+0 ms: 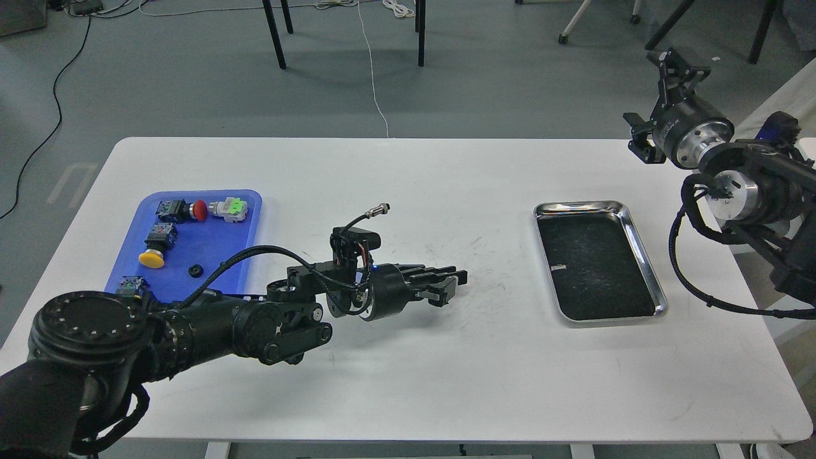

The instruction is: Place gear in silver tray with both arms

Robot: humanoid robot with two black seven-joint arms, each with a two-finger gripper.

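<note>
Our small black toothed gear in the blue tray looks light, rigid; pinch its rim. Left gripper jaws together, right gripper unclear

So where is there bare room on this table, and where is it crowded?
Free: the table between the blue tray and the silver tray, the whole near edge, and the silver tray's own bottom. Crowded: the blue tray's left half, with the left gripper hovering beside it.

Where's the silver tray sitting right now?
In the head view, the rectangular shiny silver metal tray sits on the right half of the white table, empty, right of the left gripper and below the raised right gripper.
</note>
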